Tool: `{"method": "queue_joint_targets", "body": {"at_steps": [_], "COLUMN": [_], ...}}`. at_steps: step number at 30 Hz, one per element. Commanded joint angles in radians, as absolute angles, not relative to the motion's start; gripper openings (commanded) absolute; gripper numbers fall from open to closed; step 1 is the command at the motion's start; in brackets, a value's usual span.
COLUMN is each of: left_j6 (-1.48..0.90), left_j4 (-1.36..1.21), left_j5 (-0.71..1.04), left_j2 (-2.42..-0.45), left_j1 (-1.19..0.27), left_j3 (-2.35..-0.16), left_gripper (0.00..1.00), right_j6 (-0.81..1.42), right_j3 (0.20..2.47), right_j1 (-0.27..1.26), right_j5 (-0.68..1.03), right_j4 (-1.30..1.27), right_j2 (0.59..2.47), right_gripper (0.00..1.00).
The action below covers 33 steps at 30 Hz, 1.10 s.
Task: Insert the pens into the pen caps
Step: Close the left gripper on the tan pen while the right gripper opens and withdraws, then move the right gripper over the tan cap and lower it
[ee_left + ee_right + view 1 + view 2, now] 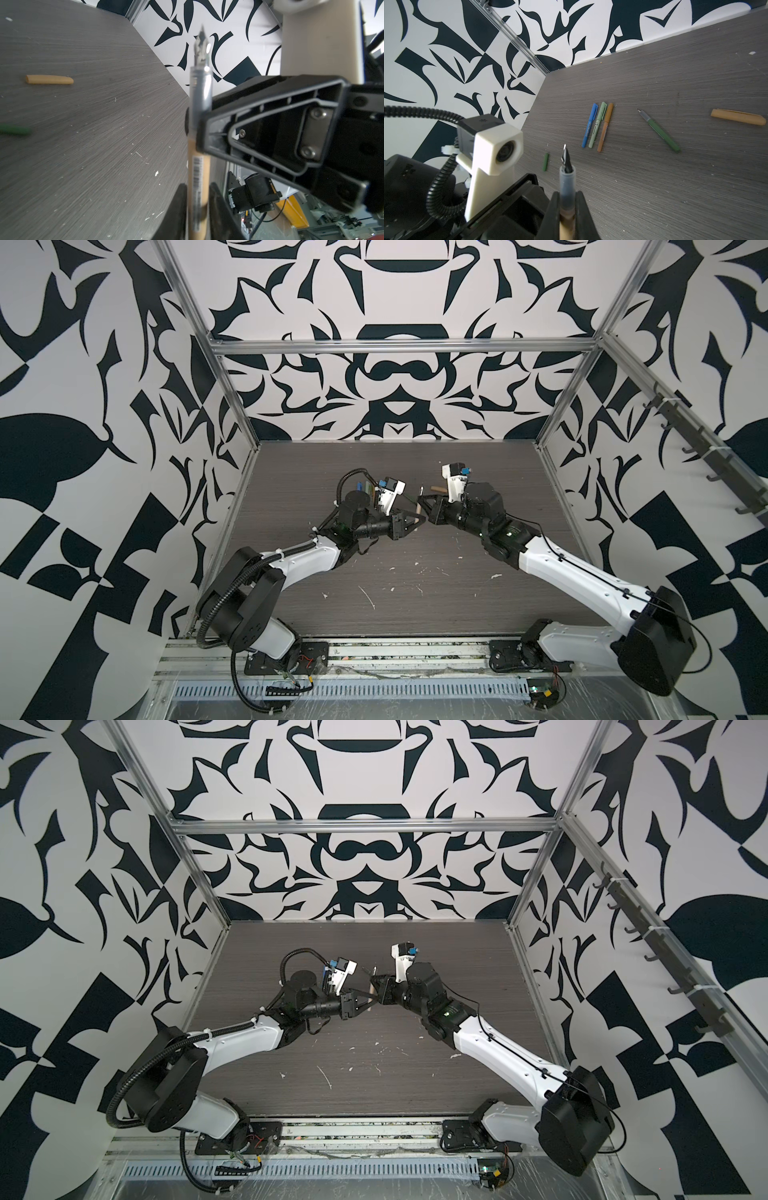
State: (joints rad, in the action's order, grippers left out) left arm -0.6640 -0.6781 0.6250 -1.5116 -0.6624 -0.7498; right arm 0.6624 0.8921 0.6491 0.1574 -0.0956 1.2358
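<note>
I am counting five pens: three capped pens [597,124] lying side by side, a dark green pen [664,135] lying bare, and the tan pen [566,187] aloft. Two loose caps are lying on the table [675,187]: tan cap [738,120] and dark green cap [545,162]. My left gripper [198,199] is closing around the tan pen and my right gripper is pinching it, fingers closed on its barrel.

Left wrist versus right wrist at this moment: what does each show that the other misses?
Only the left wrist view shows the barcode label on the tan pen and the right pincer clamped on it from outside. Only the right wrist view shows three capped pens side by side: blue, light green, ochre. Both show the tan pen's bare nib and the tan cap lying on the table.
</note>
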Motion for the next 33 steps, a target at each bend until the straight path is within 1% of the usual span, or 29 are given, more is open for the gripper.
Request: {"method": "queue_joint_targets", "body": {"at_steps": [1, 3, 6, 9, 13, 16, 19, 22, 25, 28, 33], "left_j6": [-0.682, -0.681, -0.667, -0.617, -0.506, -0.448, -0.425, -0.413, -0.397, -0.397, -0.402], "left_j4": [-0.740, -0.738, -0.724, -0.665, -0.499, -0.454, -0.470, -0.482, -0.408, -0.401, -0.387], "left_j5": [0.615, 0.615, 0.599, 0.556, 0.417, 0.331, 0.286, 0.279, 0.264, 0.254, 0.252], "left_j2": [-1.516, -1.516, -1.508, -1.480, -1.414, -1.346, -1.282, -1.211, -1.178, -1.136, -1.079], "left_j1": [-0.665, -0.665, -0.664, -0.664, -0.664, -0.664, -0.665, -0.667, -0.667, -0.667, -0.667], "left_j3": [-0.752, -0.751, -0.742, -0.733, -0.718, -0.675, -0.610, -0.562, -0.557, -0.522, -0.489], "left_gripper": [0.12, 0.06, 0.05, 0.05, 0.05, 0.05, 0.05, 0.05, 0.05, 0.05, 0.06], "right_j6": [0.671, 0.672, 0.663, 0.642, 0.587, 0.577, 0.579, 0.523, 0.495, 0.487, 0.451], "right_j3": [0.891, 0.895, 0.908, 0.939, 0.981, 1.027, 1.123, 1.236, 1.328, 1.442, 1.730], "right_j1": [0.655, 0.655, 0.656, 0.655, 0.646, 0.585, 0.451, 0.370, 0.330, 0.298, 0.287], "right_j5": [0.161, 0.169, 0.170, 0.121, 0.002, -0.057, 0.004, 0.019, 0.001, -0.021, -0.073], "right_j4": [-0.149, -0.146, -0.116, -0.038, 0.077, 0.204, 0.354, 0.434, 0.433, 0.438, 0.583], "right_j2": [1.215, 1.215, 1.202, 1.177, 1.152, 1.183, 1.318, 1.501, 1.665, 1.812, 2.067], "right_gripper": [0.00, 0.01, 0.17, 0.28, 0.33, 0.35, 0.38, 0.40, 0.42, 0.45, 0.46]}}
